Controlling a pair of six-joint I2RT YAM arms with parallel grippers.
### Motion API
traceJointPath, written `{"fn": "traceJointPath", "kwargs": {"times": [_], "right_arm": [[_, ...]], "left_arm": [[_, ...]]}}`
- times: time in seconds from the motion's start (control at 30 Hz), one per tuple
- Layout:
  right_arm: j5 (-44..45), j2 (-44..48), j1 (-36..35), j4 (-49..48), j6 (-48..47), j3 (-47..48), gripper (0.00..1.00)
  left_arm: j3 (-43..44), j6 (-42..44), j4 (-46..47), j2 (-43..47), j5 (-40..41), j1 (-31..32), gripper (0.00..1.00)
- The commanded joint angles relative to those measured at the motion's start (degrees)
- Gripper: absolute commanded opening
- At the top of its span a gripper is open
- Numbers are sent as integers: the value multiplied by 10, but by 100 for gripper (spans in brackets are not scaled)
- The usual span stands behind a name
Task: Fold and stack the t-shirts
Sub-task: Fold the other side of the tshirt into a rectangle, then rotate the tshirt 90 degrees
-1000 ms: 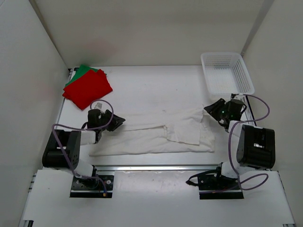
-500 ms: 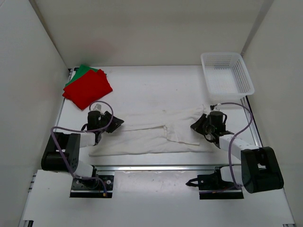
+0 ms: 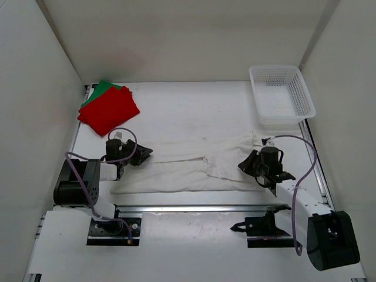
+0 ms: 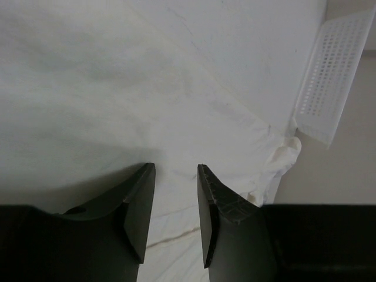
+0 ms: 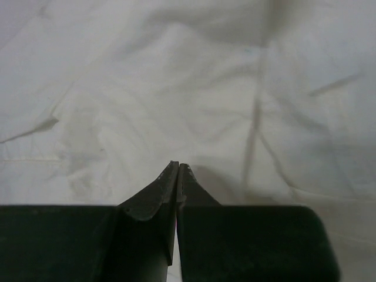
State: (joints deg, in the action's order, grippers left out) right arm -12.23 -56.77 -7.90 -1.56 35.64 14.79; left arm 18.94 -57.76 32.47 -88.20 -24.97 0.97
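Observation:
The white t-shirt (image 3: 176,174) lies spread and partly folded along the front of the table. My left gripper (image 3: 145,153) is at the shirt's left end, low over the cloth. In the left wrist view it (image 4: 176,168) is open, with white cloth (image 4: 235,135) under the gap. My right gripper (image 3: 243,166) is over the shirt's right part. In the right wrist view it (image 5: 178,165) is shut with nothing seen between the jaws, just above wrinkled white cloth (image 5: 176,88). The folded red t-shirt (image 3: 109,110) lies on the green t-shirt (image 3: 101,89) at the back left.
A white plastic mesh basket (image 3: 305,100) stands at the back right, and it shows in the left wrist view (image 4: 332,76). White walls close in the table on the left, back and right. The arm bases and cables sit at the near edge.
My right arm has swung from beside the basket, left and nearer, to over the white shirt's right part. My left gripper has shifted only slightly at the shirt's left end.

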Motion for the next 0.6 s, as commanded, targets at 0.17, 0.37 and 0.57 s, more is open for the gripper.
{"fn": "traceJointPath", "kwargs": {"times": [0.17, 0.37, 0.57], "right_arm": [[63, -97, -114, -33, -36, 120, 0], [53, -320, -136, -47, -53, 225, 0], [3, -552, -137, 42, -83, 473, 0]], "left_arm": [[138, 176, -229, 147, 102, 130, 50], [134, 230, -301, 204, 72, 179, 52], [102, 257, -325, 269, 62, 182, 54]]}}
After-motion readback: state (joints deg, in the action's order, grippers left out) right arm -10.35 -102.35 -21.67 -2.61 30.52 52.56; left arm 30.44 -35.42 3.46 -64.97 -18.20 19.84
